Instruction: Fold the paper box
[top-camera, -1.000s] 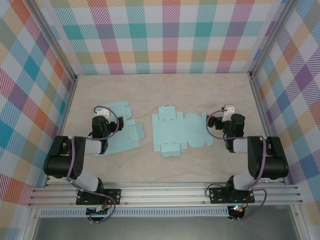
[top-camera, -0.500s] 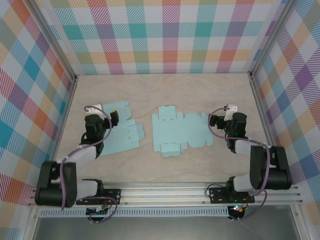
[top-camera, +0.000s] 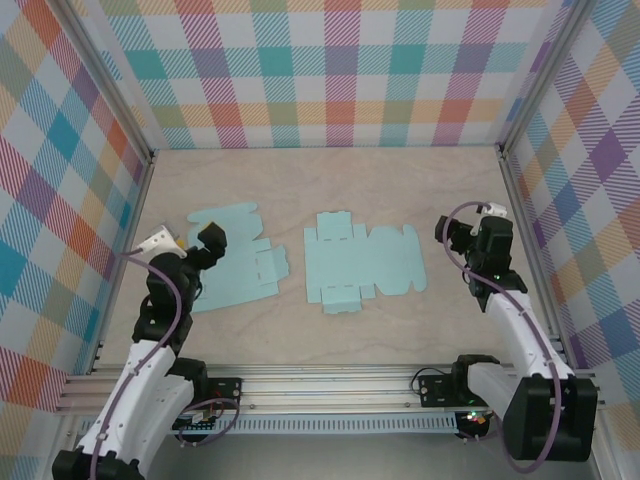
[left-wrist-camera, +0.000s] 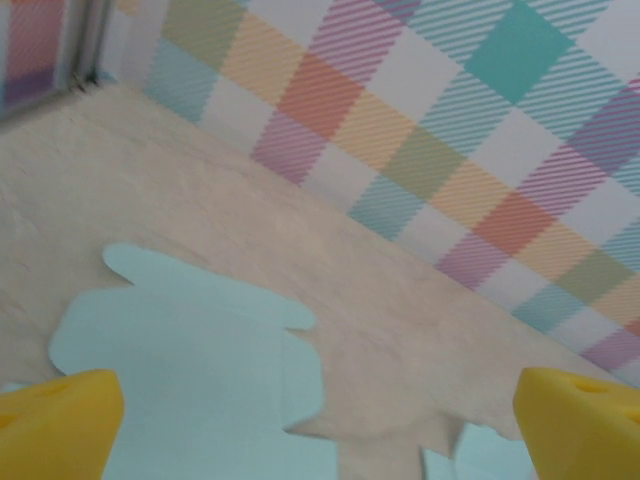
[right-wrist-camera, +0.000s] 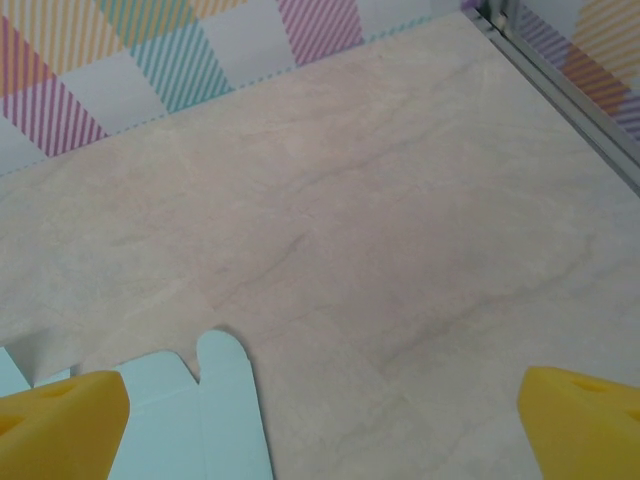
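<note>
- The left jaws are spread wide and hold nothing. The left pads (left-wrist-camera: 55, 425), which are yellow, sit at the two lower corners of the left wrist view.
- The right jaws are also spread wide and empty, with the yellow right pads (right-wrist-camera: 60, 425) far apart in the right wrist view.
- The left paper box (top-camera: 235, 268) lies flat and unfolded on the desk (top-camera: 330, 180), below and ahead of the left jaws. Its long axis runs front to back, a little tilted, and the rounded flaps are at its far end.
- The centre paper box (top-camera: 360, 262) also lies flat, with its long axis left to right. Its rounded flaps point right, toward the right jaws.
- One second ago the right jaws hung over the right edge of the centre paper box. Now they have drawn back to the right and are near this edge but apart from it.
- The left jaws have drawn back to the left and now hang over the left part of the left paper box. Both arms are stretched out more, and both paper boxes lie as before.
</note>
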